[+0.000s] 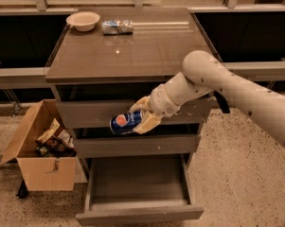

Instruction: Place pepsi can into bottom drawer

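The arm (236, 91) enters from the right and reaches leftward across the front of the cabinet (128, 51). The gripper (143, 113) sits in front of the top drawer (90, 113), near its lower edge and slightly right of the cabinet's middle. Its two pale fingers (149, 123) are clamped on the pepsi can (121, 122), one above and one below.

The pepsi can is held roughly on its side, with the round logo facing the near left. It is in the air, level with the gap between the top drawer and the middle drawer (132, 145). It is directly above the bottom drawer (139, 215) and well apart from it.

The bottom drawer is pulled out toward the near side. Its interior is exposed, and nothing is visible inside it. The top and middle drawers are closed or nearly so.

On the cabinet top, at the far left corner, stands a pale bowl (83, 20). A silvery packet (117, 26) lies just to the right of it.

On the floor to the left of the cabinet stands an open cardboard box (38, 174) holding several snack packets (54, 138).
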Controlling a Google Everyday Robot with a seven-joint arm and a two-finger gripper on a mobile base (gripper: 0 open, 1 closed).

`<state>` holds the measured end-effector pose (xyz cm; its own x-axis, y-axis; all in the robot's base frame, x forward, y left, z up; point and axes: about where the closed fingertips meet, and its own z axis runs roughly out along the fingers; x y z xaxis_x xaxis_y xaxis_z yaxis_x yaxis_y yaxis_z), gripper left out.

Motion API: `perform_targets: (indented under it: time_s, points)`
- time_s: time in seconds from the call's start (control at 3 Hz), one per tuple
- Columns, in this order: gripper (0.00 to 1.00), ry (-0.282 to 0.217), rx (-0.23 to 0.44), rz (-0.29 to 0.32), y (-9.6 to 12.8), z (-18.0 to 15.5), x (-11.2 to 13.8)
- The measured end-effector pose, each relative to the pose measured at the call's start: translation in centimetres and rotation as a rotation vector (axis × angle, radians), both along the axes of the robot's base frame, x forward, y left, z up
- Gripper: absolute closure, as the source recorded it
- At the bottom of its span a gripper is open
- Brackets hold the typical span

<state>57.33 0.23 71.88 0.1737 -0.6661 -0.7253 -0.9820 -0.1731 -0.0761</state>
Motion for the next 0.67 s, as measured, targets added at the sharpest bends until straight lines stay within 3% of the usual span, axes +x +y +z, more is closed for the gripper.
perform_targets:
  time_s: [0.67]
  points:
    - [1.0, 0.132, -0.082, -0.144, -2.2, -16.7, -2.1]
